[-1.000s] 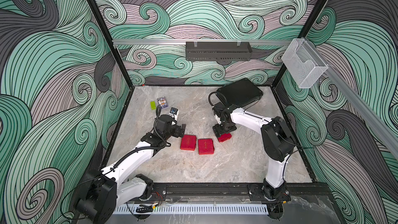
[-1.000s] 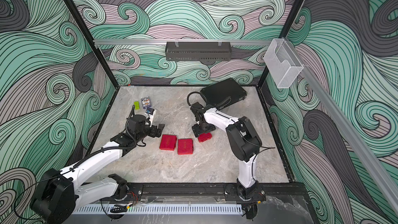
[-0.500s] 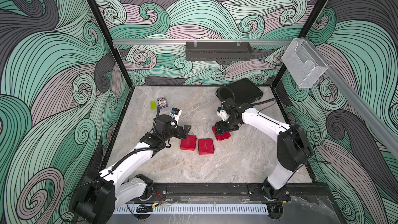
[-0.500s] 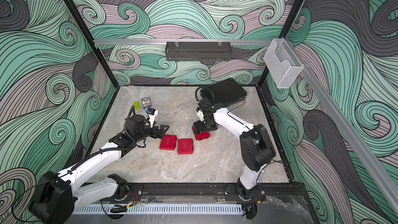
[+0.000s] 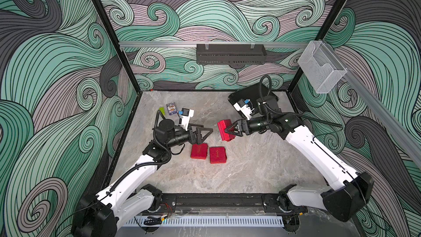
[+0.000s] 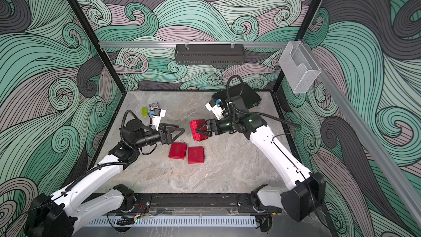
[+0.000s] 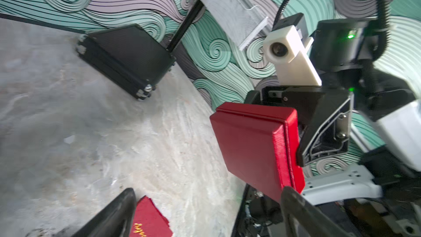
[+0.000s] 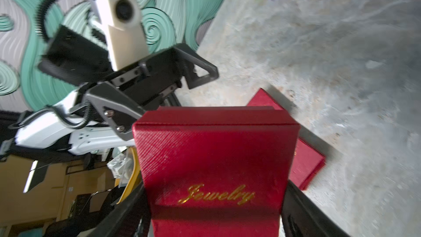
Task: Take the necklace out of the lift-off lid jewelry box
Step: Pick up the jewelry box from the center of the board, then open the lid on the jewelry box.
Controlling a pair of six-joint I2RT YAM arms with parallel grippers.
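My right gripper (image 5: 229, 131) (image 8: 214, 201) is shut on a red jewelry box (image 5: 224, 129) (image 6: 197, 129) (image 8: 214, 156). It holds the box by two opposite sides, above the table and tilted on edge. The lid with the gold "Jewelry" lettering is on. The necklace is hidden. My left gripper (image 5: 206, 136) (image 6: 180, 133) (image 7: 208, 192) stands open a short way left of the box (image 7: 250, 151), pointing at it without touching.
Two flat red boxes (image 5: 199, 151) (image 5: 217, 155) lie side by side on the table under the grippers. A card deck (image 5: 171, 108) and a green brick (image 5: 162, 111) sit at the back left, and a black case (image 5: 248, 93) at the back right.
My right arm has lifted the red box off the table and swung it up on edge toward the left. My left gripper has moved right, closer to the box.
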